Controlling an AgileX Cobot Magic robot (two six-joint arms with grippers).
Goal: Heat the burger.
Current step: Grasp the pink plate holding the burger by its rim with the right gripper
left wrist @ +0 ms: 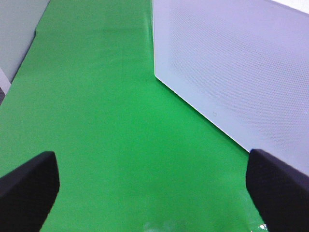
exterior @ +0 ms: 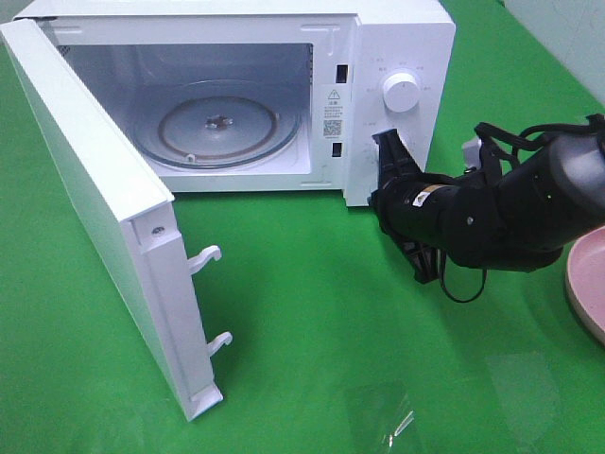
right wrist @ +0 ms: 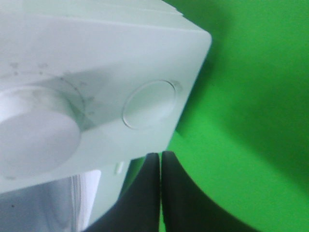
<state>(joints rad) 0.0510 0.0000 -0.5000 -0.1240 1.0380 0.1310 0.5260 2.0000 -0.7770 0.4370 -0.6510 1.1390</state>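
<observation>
1. Right jaws are pressed together on nothing; the right wrist view shows their dark fingers (right wrist: 145,193) touching, tips close to a round button (right wrist: 149,104) beside the dial (right wrist: 38,130)
2. Left jaws stand spread wide and empty; only the left wrist view shows them, above the green counter (left wrist: 106,121) near the door's (left wrist: 241,72) dotted panel
3. Only the exterior high view shows the whole microwave (exterior: 406,38), door swung open, glass turntable (exterior: 222,123) inside, right arm (exterior: 501,208) at the control panel, pink plate (exterior: 591,284) at the right edge
4. No view shows the burger, so its place cannot be told
</observation>
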